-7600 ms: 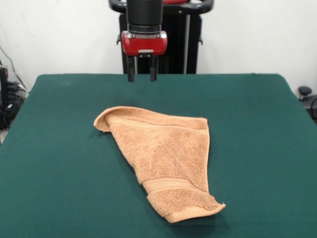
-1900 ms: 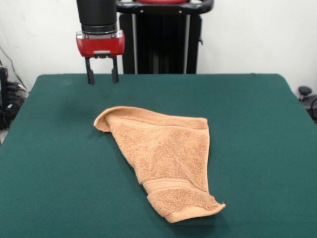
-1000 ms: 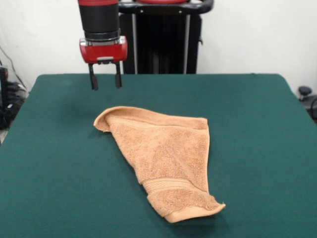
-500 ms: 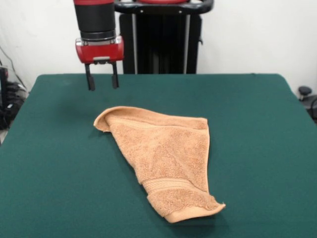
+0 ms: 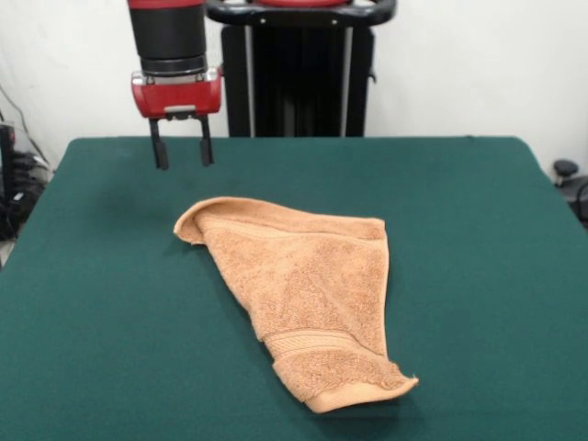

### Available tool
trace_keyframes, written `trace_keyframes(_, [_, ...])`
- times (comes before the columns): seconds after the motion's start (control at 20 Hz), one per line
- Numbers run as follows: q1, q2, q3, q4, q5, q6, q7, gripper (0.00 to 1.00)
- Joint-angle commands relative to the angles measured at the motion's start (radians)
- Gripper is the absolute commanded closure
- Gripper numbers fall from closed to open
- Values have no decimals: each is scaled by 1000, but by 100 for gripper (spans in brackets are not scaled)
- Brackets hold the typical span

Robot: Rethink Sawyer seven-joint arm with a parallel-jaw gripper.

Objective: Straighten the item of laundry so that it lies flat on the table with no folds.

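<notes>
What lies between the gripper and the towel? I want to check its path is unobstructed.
Nothing: in the front view, only bare green table separates the open gripper, hanging above the cloth, from the towel.

Towel (image 5: pixel 308 294): orange-tan terry cloth, nubby, matt; smoother woven band at 6 o'clock end. Table (image 5: pixel 478 239): dark green felt-like cloth, matt. Gripper (image 5: pixel 181 158): glossy red housing, black fingers.

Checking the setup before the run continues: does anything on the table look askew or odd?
Only the towel: it lies folded over itself in a rough triangle on the table, one corner curled up nearest the open pincer, which hangs above, touching nothing. No damage or spills.
</notes>
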Motion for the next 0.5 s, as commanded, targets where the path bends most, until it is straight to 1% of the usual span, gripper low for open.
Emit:
trace_keyframes(0.05, [31,75,112,-94,-46,44,-47,0])
trace_keyframes(0.5, [94,129,73,-157,-53,10,-3,0])
